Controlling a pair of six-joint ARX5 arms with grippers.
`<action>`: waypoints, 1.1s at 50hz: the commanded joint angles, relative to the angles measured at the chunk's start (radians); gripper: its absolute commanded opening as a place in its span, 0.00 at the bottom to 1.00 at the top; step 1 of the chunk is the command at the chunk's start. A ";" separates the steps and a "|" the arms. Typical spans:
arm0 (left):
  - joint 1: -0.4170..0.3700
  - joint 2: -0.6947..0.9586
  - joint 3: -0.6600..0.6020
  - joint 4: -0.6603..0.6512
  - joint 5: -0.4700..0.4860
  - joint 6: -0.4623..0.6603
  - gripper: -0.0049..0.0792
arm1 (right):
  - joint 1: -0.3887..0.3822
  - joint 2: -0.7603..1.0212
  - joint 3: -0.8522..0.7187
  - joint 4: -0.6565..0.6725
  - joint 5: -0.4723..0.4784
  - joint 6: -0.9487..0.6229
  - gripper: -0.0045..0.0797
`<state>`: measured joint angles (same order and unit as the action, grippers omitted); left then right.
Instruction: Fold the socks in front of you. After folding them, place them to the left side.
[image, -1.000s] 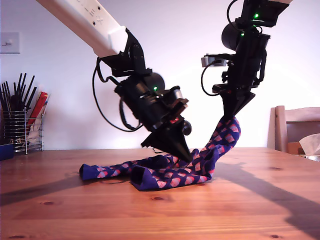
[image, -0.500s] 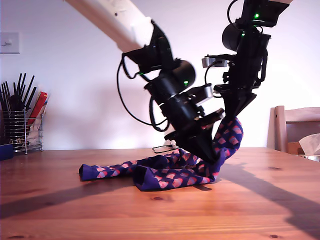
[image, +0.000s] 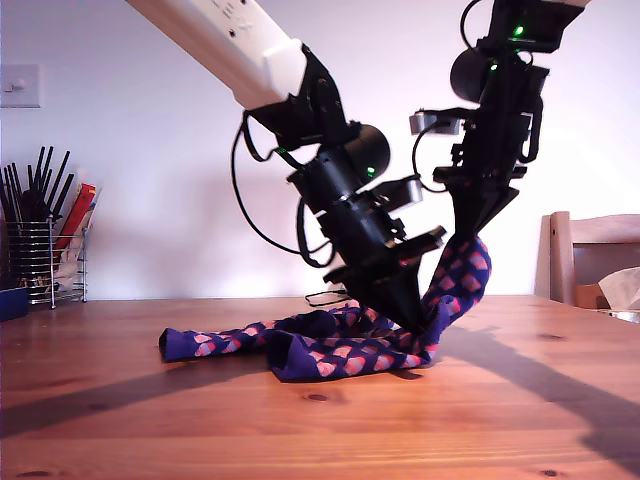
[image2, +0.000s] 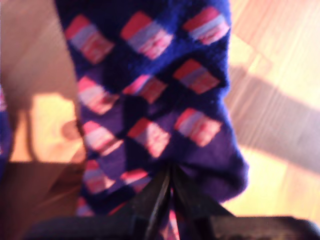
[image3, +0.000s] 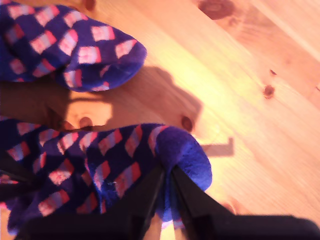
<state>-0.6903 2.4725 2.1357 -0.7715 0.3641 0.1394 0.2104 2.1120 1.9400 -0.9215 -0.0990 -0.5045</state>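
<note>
My second end effector (image: 408, 318) clenched on socks (image: 330, 350), shifted toward exterior view's right, my first end effector (image: 478, 232) still pinching socks

The socks (image: 340, 345) were soft, fuzzy knit cloth. The counter (image: 500, 420) was smooth, knotty wood with a slight sheen. A wire rack (image: 40, 262) looked like shiny metal.

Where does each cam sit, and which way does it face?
Exterior view: low, off the arms, looking across the table at the socks; my first gripper and my second gripper show.
First wrist view: on my first gripper, looking down a lifted sock; its fingers show.
Second wrist view: on my second gripper, close over the table; fingers show.
Shared: socks, table.
</note>
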 joint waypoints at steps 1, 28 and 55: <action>-0.031 0.055 -0.008 0.010 0.001 -0.005 0.03 | -0.001 -0.053 -0.012 -0.007 -0.009 0.004 0.04; -0.092 0.087 -0.008 0.019 -0.060 -0.010 0.03 | -0.002 -0.141 -0.012 -0.051 -0.056 0.026 0.04; -0.064 -0.003 -0.008 -0.016 -0.040 0.000 0.03 | 0.019 -0.166 -0.012 -0.074 -0.076 0.045 0.04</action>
<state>-0.7647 2.4950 2.1357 -0.7685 0.3168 0.1345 0.2241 1.9717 1.9369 -1.0054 -0.1616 -0.4675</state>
